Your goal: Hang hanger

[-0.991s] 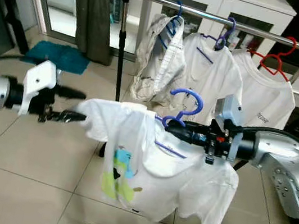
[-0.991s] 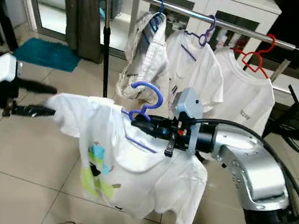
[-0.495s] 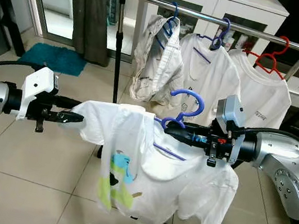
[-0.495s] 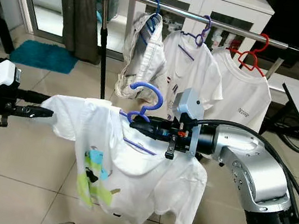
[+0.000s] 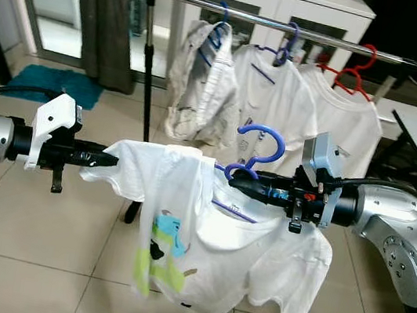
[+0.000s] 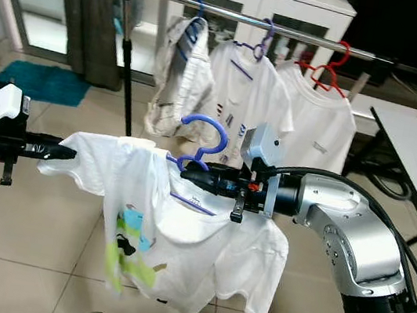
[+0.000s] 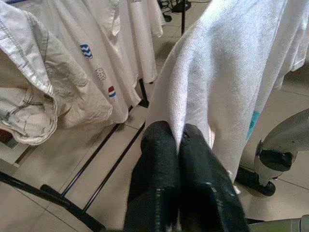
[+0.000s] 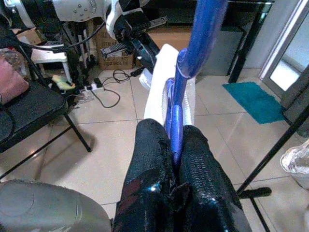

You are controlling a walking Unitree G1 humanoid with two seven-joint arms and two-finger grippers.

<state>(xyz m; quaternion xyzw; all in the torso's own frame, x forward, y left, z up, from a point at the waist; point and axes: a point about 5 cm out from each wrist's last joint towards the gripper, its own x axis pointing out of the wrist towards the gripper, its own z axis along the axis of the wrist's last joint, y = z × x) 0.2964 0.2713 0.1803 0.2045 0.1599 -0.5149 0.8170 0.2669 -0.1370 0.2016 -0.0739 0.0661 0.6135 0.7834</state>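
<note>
The right gripper pinches the blue hanger carrying a white T-shirt, near the clothes rail. The left gripper, fingers pressed together, apparently pinches the shirt's left sleeve.

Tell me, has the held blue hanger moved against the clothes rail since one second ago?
Yes. The blue hanger has shifted to the robot's right along the clothes rail, now nearly under the second hung hanger.

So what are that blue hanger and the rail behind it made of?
The blue hanger looks like glossy moulded plastic: even colour, soft shine, rounded hook. The rail looks like polished metal, probably steel, with a bright streak along it.
</note>
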